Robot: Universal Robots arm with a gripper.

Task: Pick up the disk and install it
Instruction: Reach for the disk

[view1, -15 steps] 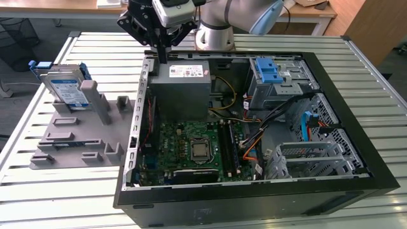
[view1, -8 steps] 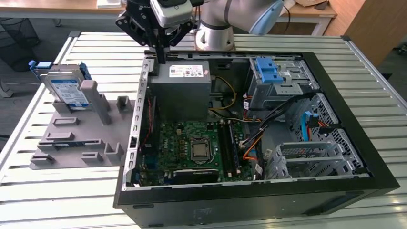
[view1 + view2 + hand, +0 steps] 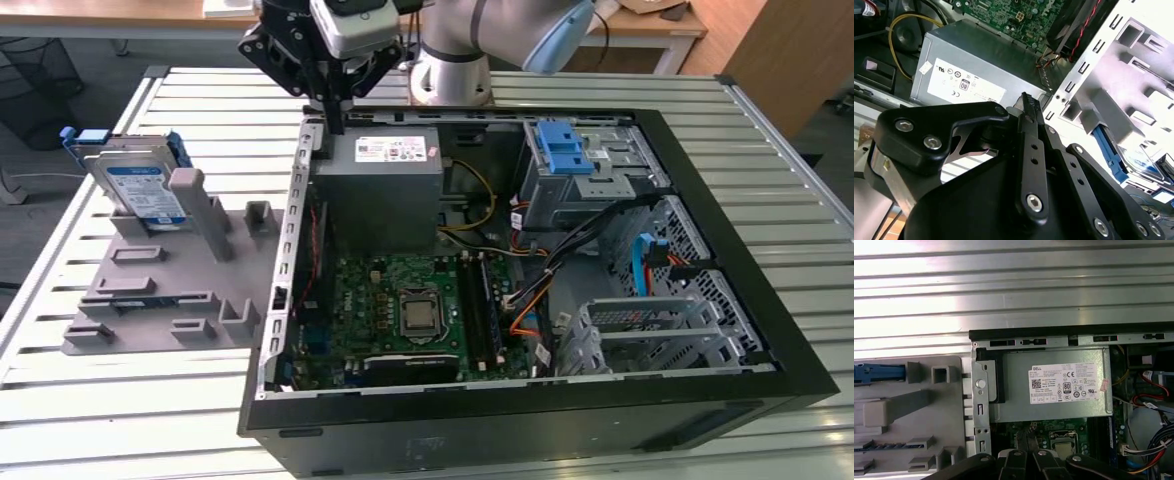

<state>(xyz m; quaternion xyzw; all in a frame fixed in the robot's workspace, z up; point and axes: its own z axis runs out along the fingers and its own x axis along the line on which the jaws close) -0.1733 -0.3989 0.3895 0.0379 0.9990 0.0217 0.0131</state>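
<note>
Well off from the gripper (image 3: pixel 330 120), toward the exterior view's left, the disk (image 3: pixel 142 186) stands on edge in the gray fixture (image 3: pixel 160 300). The gripper's fingers are pressed together, holding nothing, over the power supply (image 3: pixel 380 190).

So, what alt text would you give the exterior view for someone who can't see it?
A robot gripper, shut and empty, hangs at the rim of an open computer case, above its gray power supply. At the exterior view's left, the disk in its blue carrier stands upright in a gray rack on a slatted metal table.
</note>
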